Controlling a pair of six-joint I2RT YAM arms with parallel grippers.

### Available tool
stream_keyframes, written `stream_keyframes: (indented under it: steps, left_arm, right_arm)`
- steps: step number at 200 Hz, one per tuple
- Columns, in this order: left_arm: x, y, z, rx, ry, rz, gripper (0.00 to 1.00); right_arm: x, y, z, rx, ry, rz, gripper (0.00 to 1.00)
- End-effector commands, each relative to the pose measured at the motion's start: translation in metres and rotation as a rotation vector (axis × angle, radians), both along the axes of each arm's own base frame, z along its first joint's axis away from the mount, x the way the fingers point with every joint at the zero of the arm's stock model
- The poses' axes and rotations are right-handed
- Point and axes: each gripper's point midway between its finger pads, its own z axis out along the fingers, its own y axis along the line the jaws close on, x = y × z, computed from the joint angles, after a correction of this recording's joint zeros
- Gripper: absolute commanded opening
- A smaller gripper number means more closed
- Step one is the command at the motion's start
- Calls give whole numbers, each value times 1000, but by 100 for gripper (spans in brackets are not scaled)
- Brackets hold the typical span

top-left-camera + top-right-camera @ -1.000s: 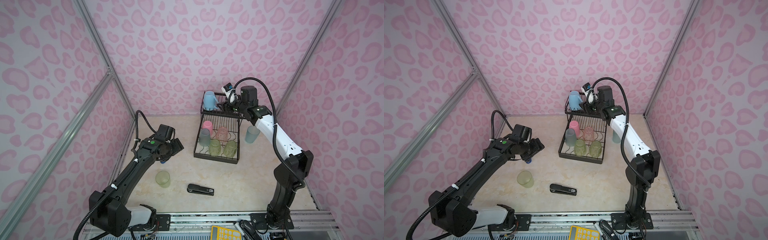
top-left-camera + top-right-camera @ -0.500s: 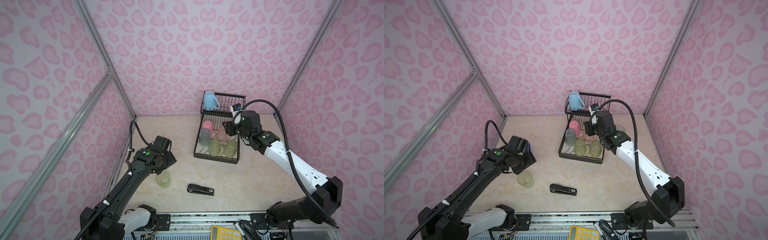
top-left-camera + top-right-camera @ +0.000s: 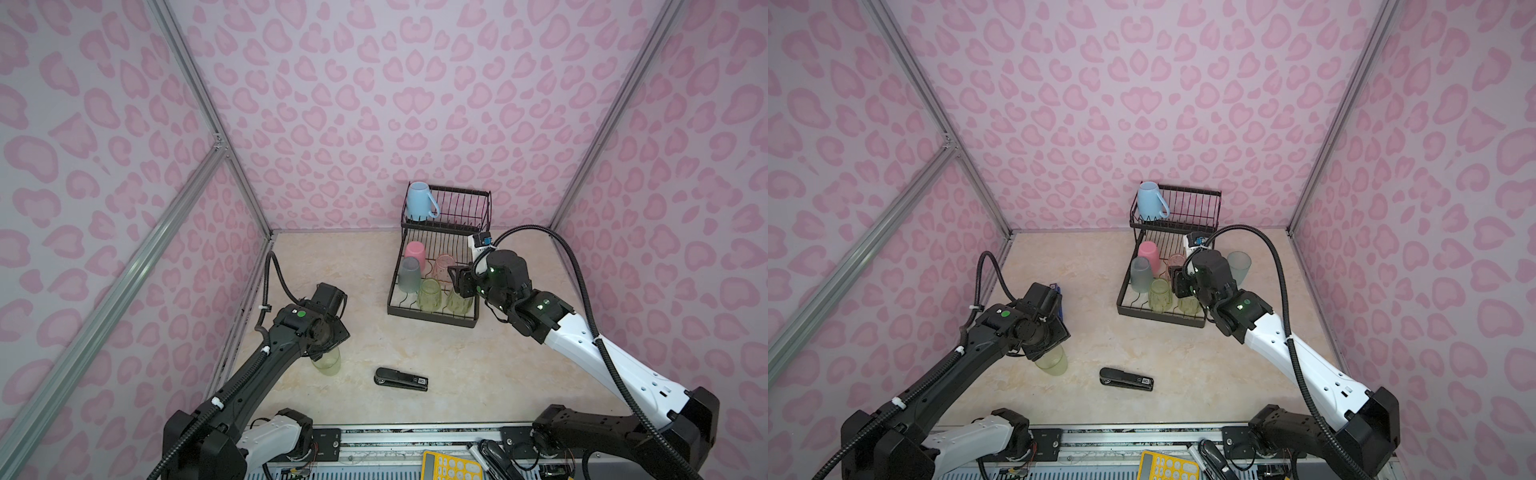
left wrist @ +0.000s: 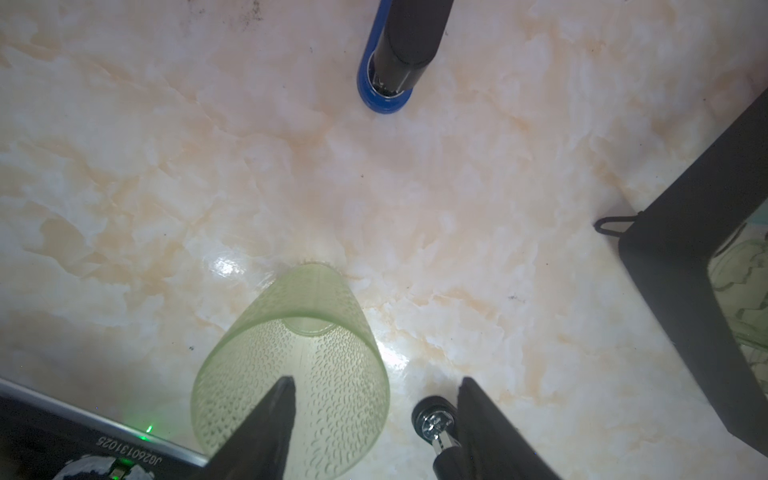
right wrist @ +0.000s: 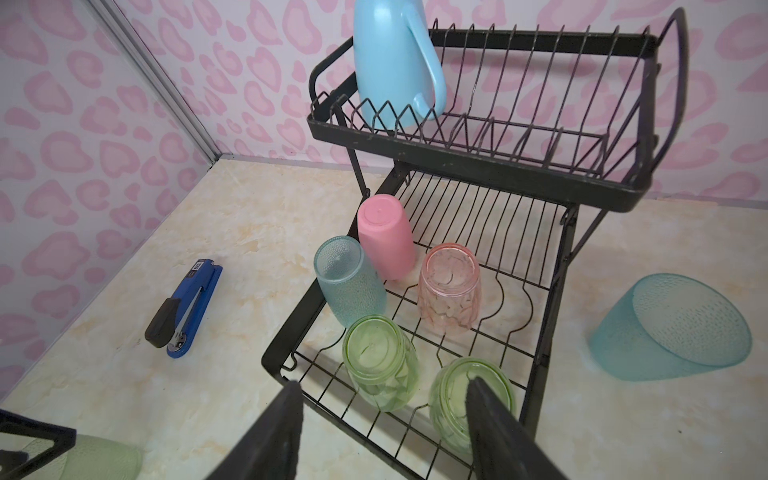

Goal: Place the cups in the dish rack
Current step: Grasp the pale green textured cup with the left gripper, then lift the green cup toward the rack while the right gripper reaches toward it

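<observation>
A pale green tumbler (image 3: 328,362) (image 4: 291,374) stands mouth up on the table at the front left. My left gripper (image 4: 376,415) is open over it, both fingers still above its rim. The black dish rack (image 3: 432,318) (image 5: 478,162) holds a light-blue mug (image 3: 419,201) on its raised shelf and pink (image 3: 415,251), blue-grey, pinkish and two green cups in the tray. Another blue-grey tumbler (image 3: 1239,266) (image 5: 669,328) sits on the table right of the rack. My right gripper (image 5: 382,415) hangs open and empty above the tray's front edge.
A black stapler (image 3: 401,379) lies at the front middle of the table. A blue stapler (image 5: 185,309) (image 4: 390,62) lies left of the rack, just beyond my left wrist. Pink patterned walls close in three sides. A yellow calculator (image 3: 451,467) sits beyond the front rail.
My left arm came toward the front and down over the pale green tumbler, its jaws narrowing. My right arm drew back from the raised shelf to the tray's front edge.
</observation>
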Motion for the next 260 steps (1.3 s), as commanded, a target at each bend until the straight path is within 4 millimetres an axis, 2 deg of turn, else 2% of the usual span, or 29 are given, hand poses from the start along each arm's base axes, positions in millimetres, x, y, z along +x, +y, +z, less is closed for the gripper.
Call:
stream_keyframes:
  steps: [1,38,70,92,139,150,156,197,260]
  left_arm:
    - [6,-3,-3,19,-2,20,64]
    - [2,-10,-26,45,57,19,61]
    - [1,-9,-36,66,77,27,56]
    - [1,-7,-37,81,77,30,53]
    - [-1,-6,-36,84,72,29,38]
    - [-2,-6,-37,87,76,25,37]
    - [-2,-6,-38,87,77,26,32]
    - [-5,-4,-41,91,81,28,26]
    - [-1,-4,-35,98,62,7,18]
  right_arm:
    - [-3,-2,-2,6,5,-5,62]
    - [-9,-6,3,-9,-7,5,62]
    - [-15,-9,6,-7,-16,11,62]
    - [-18,-11,3,-6,-16,10,62]
    - [-21,-13,-2,-1,-11,8,62]
    - [-21,-13,-1,2,-11,10,62]
    - [-21,-13,-1,1,-11,11,62]
    - [-22,-12,0,7,-10,21,62]
    - [-24,-13,-1,18,-7,11,62]
